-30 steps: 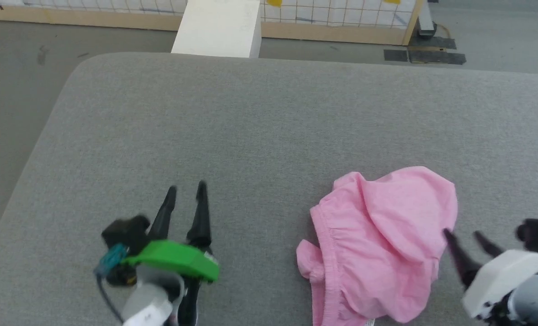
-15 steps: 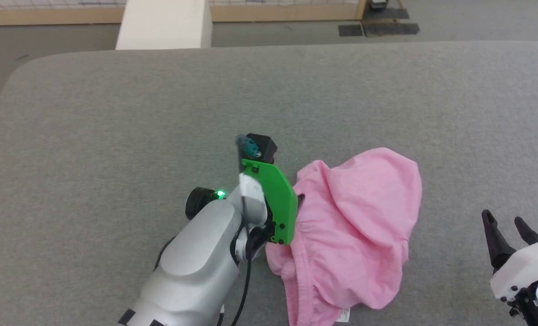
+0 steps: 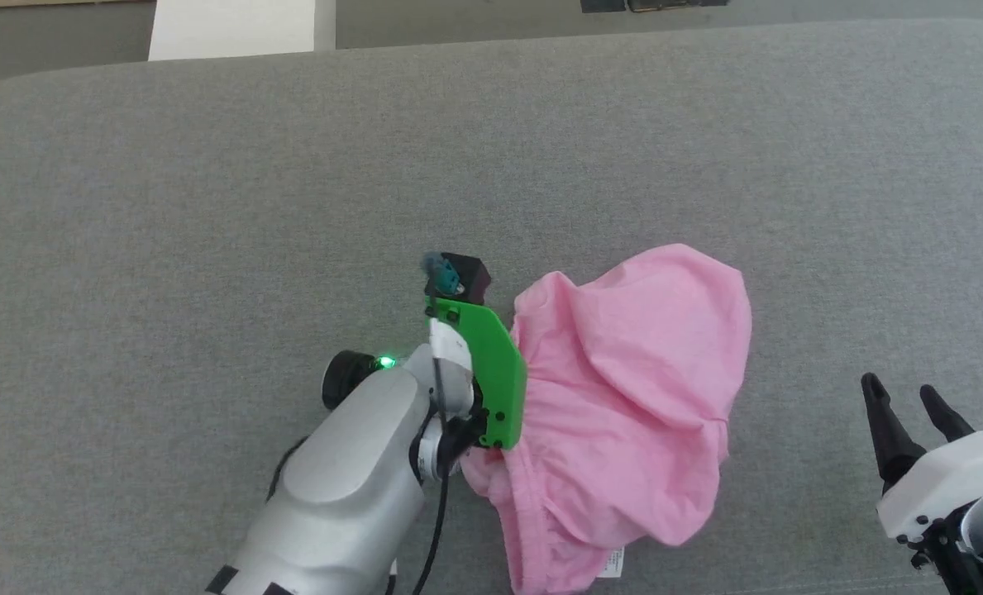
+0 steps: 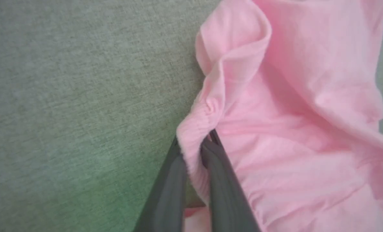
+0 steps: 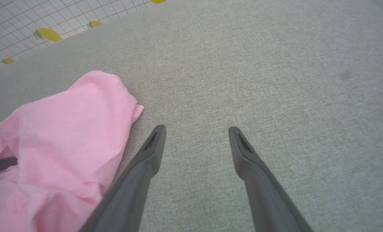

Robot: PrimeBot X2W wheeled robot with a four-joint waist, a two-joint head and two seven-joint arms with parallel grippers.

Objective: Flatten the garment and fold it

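Observation:
The garment (image 3: pixel 632 397) is a crumpled heap of light pink shorts on the grey table, with a small white tag (image 3: pixel 613 564) at its near edge. My left arm reaches in from the lower left, and its green wrist plate (image 3: pixel 495 372) sits against the heap's left side. In the left wrist view my left gripper (image 4: pixel 194 145) is shut on the gathered waistband (image 4: pixel 191 129) at the garment's (image 4: pixel 291 112) left edge. My right gripper (image 3: pixel 900 388) stands open to the right of the heap, apart from it. Its fingers (image 5: pixel 196 130) are over bare table, with the garment (image 5: pixel 65 129) to their left.
The grey padded table (image 3: pixel 210 207) stretches wide to the left and beyond the heap. A white block (image 3: pixel 235 29) stands past the far edge, on the grey floor. A tiled panel with lemon prints (image 5: pixel 17 25) shows in the right wrist view.
The head camera has shifted. My left arm swung right to the garment's left edge and shut on the waistband. The right gripper, earlier above the garment's right edge, now stands apart from it.

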